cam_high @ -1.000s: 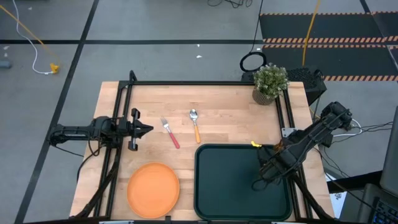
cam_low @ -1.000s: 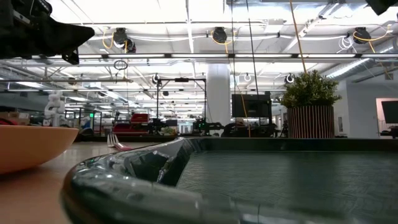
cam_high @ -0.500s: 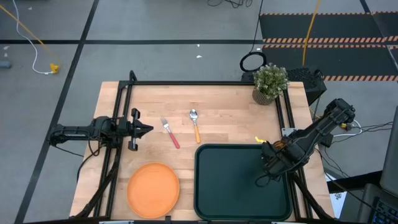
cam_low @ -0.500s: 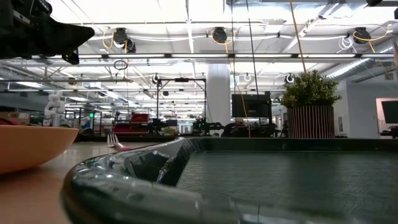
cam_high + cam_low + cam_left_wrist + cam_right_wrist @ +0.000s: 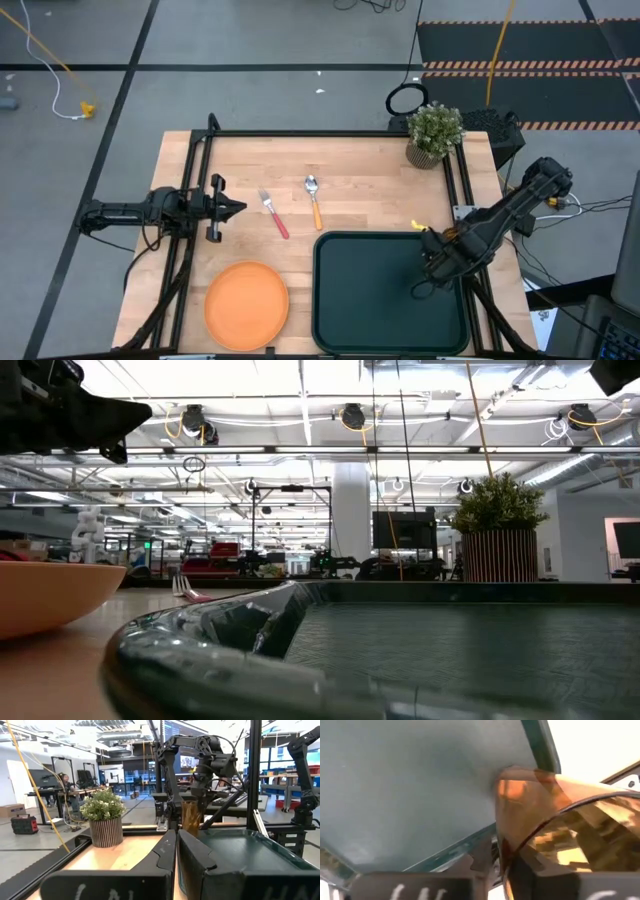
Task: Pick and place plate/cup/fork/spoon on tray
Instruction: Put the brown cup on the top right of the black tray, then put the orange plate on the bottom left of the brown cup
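The high view looks straight down on the whole counter [image 5: 350,160] and both arms. The low view sits at counter height, very near the tray [image 5: 300,600] rim, facing level into the room. The left wrist view looks across the counter past its own fingers [image 5: 167,852] toward the plant [image 5: 102,817] and the right arm. The right wrist view looks down at close range on the tray's floor. All four views share the tray.

We see the amber cup [image 5: 555,815] gripped in the right pincer [image 5: 432,268] above the dark tray [image 5: 370,300]. On the desk [image 5: 350,160] lie the orange plate [image 5: 246,305], the pink-handled fork [image 5: 272,214] and the orange-handled spoon [image 5: 314,200].
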`<state>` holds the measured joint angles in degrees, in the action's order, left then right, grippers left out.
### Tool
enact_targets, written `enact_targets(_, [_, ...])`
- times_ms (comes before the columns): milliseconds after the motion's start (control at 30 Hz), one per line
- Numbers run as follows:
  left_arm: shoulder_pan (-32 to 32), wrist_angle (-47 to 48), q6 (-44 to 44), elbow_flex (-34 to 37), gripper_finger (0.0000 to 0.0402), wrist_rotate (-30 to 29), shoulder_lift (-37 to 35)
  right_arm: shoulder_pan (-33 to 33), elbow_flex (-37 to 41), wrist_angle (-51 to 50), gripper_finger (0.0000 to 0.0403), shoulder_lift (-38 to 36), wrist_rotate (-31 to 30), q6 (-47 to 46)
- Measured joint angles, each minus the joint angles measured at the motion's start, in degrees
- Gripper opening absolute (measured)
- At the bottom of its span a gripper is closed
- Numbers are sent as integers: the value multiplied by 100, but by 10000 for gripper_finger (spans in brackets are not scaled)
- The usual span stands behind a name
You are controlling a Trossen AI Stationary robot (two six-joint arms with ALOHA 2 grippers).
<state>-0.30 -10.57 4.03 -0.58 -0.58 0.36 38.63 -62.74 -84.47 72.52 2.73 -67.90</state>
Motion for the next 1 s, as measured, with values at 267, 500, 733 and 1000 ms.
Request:
enact_targets(267, [0,0,4,0,24,0,0,0,-4,-272,113,5,-171,1])
enact_targets(500, [0,-2,-486,0,24,63,0,-2,-9,-319,158,-6,-589,-57])
enact_targets(733, [-4,-48,-631,0,24,61,0,-2,-63,-305,204,-31,-574,-108])
enact_targets(1000, [-34,-109,-798,-200,24,67,7,-2,-603,-465,235,-194,-762,-503])
